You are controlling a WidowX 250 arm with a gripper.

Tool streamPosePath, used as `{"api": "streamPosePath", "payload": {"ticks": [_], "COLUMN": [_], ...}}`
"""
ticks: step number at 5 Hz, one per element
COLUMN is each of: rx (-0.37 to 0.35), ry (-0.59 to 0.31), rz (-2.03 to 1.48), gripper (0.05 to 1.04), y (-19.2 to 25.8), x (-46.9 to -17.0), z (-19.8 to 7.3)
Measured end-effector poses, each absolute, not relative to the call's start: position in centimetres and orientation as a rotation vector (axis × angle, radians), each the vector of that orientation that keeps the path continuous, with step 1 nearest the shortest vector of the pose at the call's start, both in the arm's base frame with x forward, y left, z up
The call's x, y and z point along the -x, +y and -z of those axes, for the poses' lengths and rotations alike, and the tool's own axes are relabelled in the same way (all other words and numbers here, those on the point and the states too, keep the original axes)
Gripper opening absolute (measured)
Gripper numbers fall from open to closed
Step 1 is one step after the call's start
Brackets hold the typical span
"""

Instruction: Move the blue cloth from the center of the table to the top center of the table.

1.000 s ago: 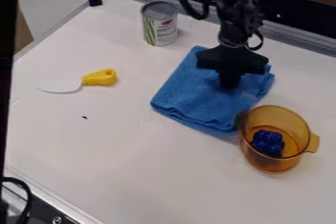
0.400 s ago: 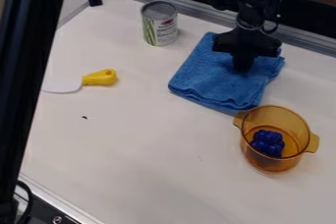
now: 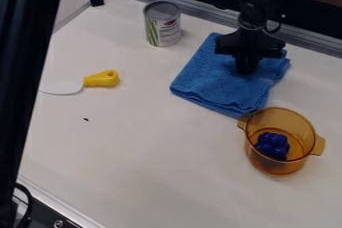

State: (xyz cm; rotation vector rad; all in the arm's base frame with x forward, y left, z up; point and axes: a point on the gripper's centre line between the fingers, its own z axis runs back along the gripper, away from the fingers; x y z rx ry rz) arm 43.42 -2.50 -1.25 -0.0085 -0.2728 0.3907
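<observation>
We see blue cloth (image 3: 217, 79): matt, rough nap | under it, table (image 3: 133, 147): smooth, low sheen | just beside it, amber pot (image 3: 259, 158): glossy, see-through, plastic or glass | near it, can (image 3: 162, 28): dull metal lid, printed label | well apart from it, spatula (image 3: 100, 79): smooth plastic-looking yellow handle | behind it, rail (image 3: 314, 42): dull grey metal

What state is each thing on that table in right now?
Blue cloth: folded, lying flat under the pincer.
Can: standing upright.
Amber pot: upright, lidless, with a dark blue object inside.
Yellow-handled utensil: lying on its side.
</observation>
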Motion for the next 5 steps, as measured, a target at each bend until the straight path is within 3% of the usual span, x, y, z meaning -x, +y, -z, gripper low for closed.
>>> {"api": "streamPosePath", "payload": {"ticks": [1, 3, 4, 5], "rx": [0.039, 0.162, 0.192, 0.160], "ry": [-0.296, -0.355, -0.338, -0.296], "rz": [-0.469, -0.551, -0.551, -0.569], "gripper": [0.432, 0.967, 0.999, 0.999], "y": [-1.4, 0.2, 0.6, 1.7], "x": [-43.8, -43.2, -41.8, -40.1], "z": [-0.2, -6.3, -7.2, -6.4]}}
